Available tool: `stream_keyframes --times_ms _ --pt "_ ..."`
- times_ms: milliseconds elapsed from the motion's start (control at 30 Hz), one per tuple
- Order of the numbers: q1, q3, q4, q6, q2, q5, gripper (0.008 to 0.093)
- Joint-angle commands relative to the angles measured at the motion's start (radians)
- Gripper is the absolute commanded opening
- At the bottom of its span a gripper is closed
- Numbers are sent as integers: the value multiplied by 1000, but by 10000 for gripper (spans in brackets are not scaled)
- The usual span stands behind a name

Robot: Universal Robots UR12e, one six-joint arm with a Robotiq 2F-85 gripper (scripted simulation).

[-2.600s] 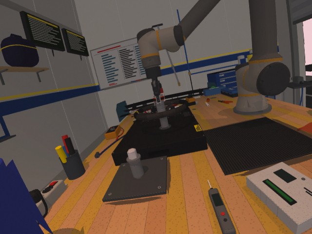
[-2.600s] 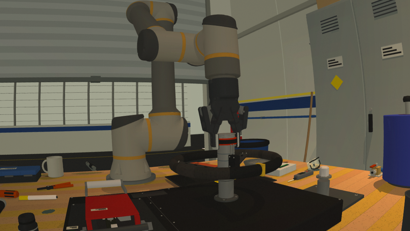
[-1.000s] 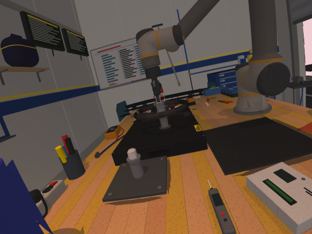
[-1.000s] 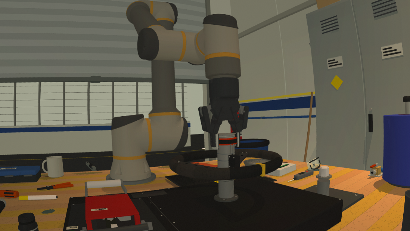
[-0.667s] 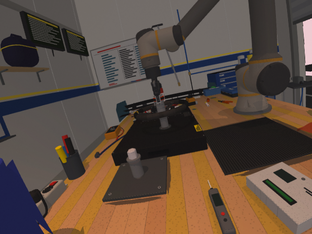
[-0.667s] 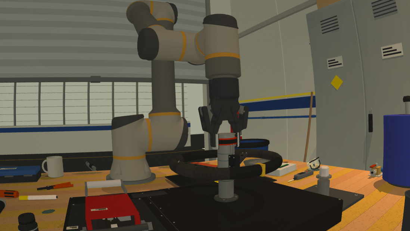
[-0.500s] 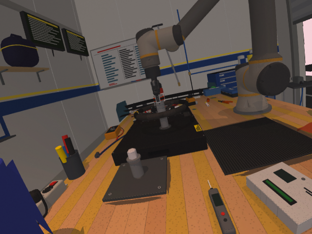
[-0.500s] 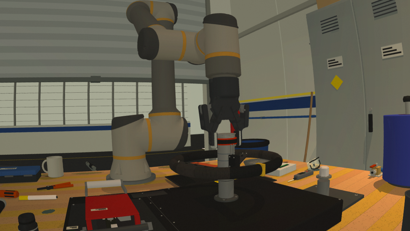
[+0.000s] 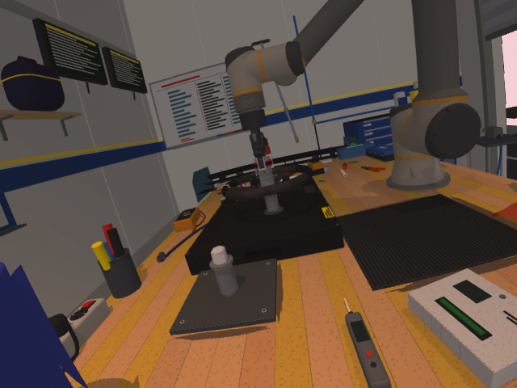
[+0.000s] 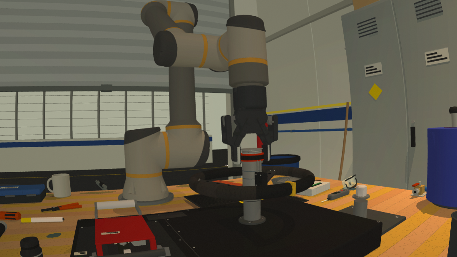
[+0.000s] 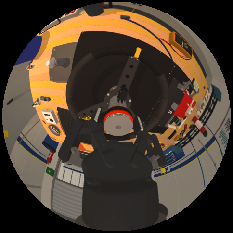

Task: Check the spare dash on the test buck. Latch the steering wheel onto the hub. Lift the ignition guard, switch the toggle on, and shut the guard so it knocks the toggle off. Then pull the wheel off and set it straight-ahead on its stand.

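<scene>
The toggle is hidden under the red ignition guard (image 10: 123, 230), which lies closed at the near left end of the black test buck (image 9: 271, 225). The black steering wheel (image 10: 252, 185) sits on the grey hub column (image 10: 251, 212) in the middle of the buck, its yellow mark (image 11: 138, 52) on the rim pointing toward the stand side. Its centre boss with the red collar (image 11: 118, 118) stands up between my fingers. My gripper (image 10: 251, 153) is open around the collar and holds nothing. The wheel stand (image 9: 223, 275), a grey post on a dark plate, stands empty in front of the buck.
The wheel rim circles the hub widely, below the gripper. A ribbed black mat (image 9: 426, 238) lies beside the buck, with the arm's base (image 9: 417, 175) behind it. A handheld tester (image 9: 365, 346), a grey instrument box (image 9: 472, 317), a pen cup (image 9: 119, 267) and a multimeter (image 9: 186, 219) lie around.
</scene>
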State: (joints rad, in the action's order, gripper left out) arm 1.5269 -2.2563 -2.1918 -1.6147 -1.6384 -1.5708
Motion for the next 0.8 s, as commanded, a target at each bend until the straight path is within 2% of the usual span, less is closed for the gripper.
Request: stream_keyframes --times_ms 0,367,767 --pt "0 1 0 0 0 0 780" --pt "0 12 27 0 -14 0 780" --pt "0 50 102 0 -51 0 780"
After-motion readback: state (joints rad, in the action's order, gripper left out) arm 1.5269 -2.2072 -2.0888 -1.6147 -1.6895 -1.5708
